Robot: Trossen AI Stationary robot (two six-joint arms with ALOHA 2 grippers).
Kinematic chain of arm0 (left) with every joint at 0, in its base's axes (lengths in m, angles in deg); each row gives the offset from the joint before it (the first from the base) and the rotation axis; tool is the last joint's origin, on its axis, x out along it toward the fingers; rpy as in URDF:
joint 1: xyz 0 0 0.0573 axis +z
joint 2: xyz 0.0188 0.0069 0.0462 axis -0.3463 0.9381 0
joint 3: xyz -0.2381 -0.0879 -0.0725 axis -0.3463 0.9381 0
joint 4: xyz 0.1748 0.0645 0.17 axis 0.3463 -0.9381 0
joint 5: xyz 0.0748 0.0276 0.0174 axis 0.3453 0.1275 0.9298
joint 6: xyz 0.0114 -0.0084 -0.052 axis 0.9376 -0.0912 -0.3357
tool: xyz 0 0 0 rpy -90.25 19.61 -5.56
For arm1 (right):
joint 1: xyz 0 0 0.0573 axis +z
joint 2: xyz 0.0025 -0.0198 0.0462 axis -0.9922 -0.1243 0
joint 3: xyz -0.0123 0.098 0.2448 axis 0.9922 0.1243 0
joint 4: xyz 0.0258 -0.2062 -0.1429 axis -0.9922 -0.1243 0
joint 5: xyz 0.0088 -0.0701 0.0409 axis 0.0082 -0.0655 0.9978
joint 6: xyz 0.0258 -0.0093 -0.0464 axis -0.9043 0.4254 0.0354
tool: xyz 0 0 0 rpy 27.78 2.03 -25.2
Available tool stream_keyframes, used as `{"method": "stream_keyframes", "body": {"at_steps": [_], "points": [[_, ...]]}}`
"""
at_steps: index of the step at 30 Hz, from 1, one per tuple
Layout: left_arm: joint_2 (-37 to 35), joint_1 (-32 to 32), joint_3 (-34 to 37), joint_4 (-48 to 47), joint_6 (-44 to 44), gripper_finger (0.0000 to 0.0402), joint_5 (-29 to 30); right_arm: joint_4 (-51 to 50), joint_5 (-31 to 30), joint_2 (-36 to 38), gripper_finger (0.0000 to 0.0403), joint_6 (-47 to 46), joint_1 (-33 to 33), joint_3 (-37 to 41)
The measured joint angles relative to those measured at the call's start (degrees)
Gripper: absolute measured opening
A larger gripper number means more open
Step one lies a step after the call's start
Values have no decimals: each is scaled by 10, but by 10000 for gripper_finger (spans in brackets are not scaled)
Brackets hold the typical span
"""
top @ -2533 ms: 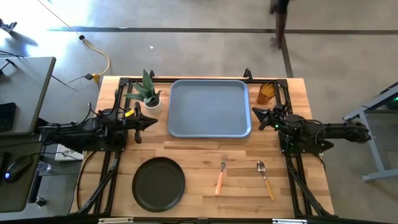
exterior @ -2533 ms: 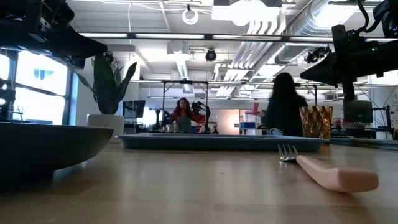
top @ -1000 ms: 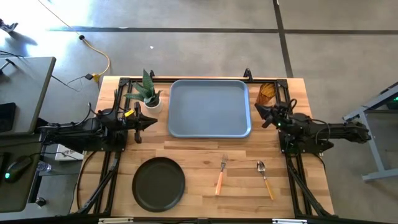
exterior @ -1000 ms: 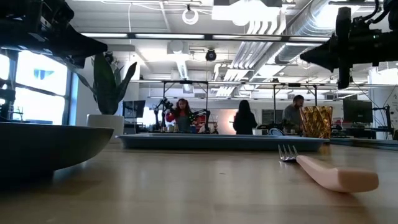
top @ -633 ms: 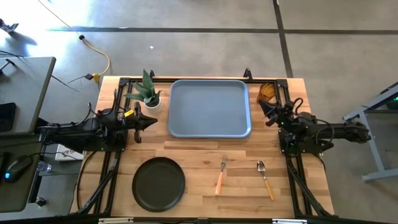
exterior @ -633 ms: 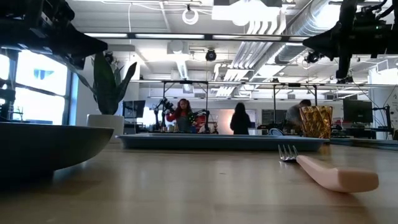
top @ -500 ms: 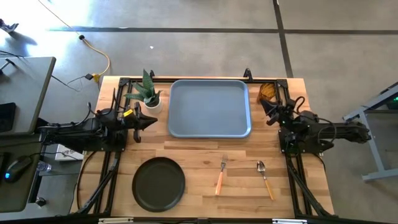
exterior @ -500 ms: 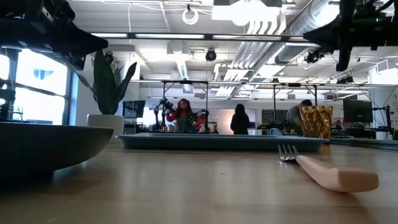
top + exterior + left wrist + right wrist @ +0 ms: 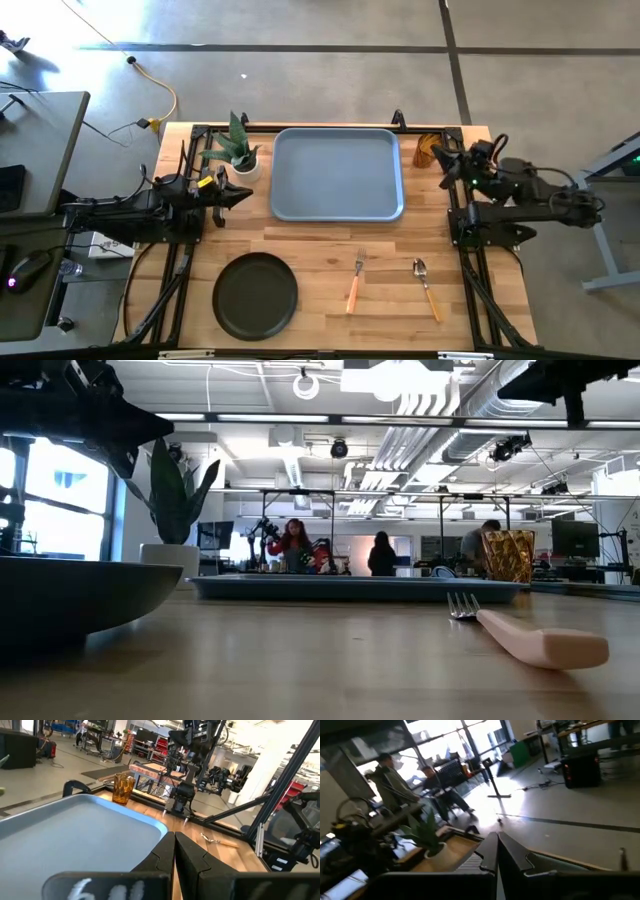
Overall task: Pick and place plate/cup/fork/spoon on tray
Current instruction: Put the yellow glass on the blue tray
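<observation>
Nothing on tray (image 9: 337,173) yet. Right gripper (image 9: 443,160) pressed together, empty, high above cup (image 9: 427,150) at table's back right corner — we'd guess closed fingers open next. Left gripper (image 9: 243,194) also shut, waiting by tray's left edge.

Ceiling strip lights lit the room brightly and evenly. Window glare washed out the right wrist view, which was smeared, possibly by motion. Shadows stayed soft.
</observation>
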Motion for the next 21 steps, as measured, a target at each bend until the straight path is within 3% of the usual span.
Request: {"method": "stream_keyframes", "body": {"at_steps": [12,21], "points": [[0,0,0,2,0,3,0,-288,-35,-178,0,-31,-10,-250],[0,0,0,2,0,3,0,-455,9,-289,8,-65,-86,-390]]}}
